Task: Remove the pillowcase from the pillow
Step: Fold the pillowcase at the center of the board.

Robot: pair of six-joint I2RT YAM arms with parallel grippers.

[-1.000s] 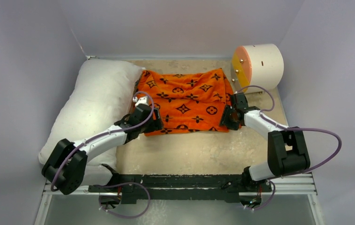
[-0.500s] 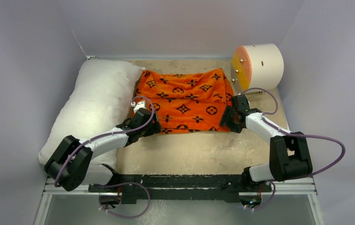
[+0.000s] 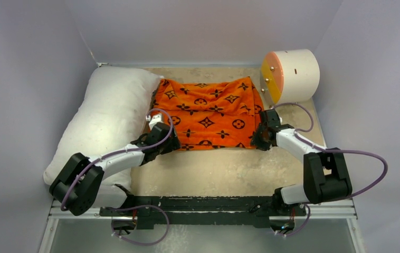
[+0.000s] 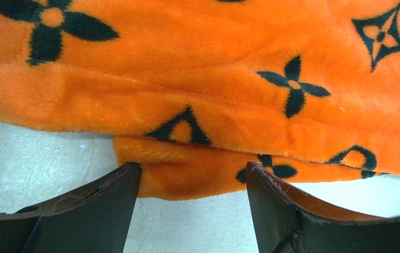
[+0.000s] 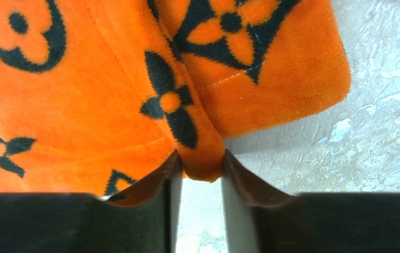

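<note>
The orange pillowcase (image 3: 208,113) with black motifs lies flat and rumpled on the table, beside the white pillow (image 3: 105,116), which lies bare along the left wall. My left gripper (image 3: 169,141) is at the pillowcase's near left corner. In the left wrist view it (image 4: 192,171) is open, with the pillowcase (image 4: 187,79) hem lying between the fingertips. My right gripper (image 3: 257,138) sits at the near right corner. In the right wrist view it (image 5: 200,163) is shut on a small fold of the pillowcase (image 5: 82,105).
A white cylinder with an orange face (image 3: 290,74) stands at the back right, close to the pillowcase's far corner. Bare beige table (image 3: 219,168) stretches between the cloth and the arm bases. Grey walls close in on the left, back and right.
The right gripper shifted slightly toward the near edge, widened, then closed on a fold at the corner. The left arm drew back a little and has stayed open.
</note>
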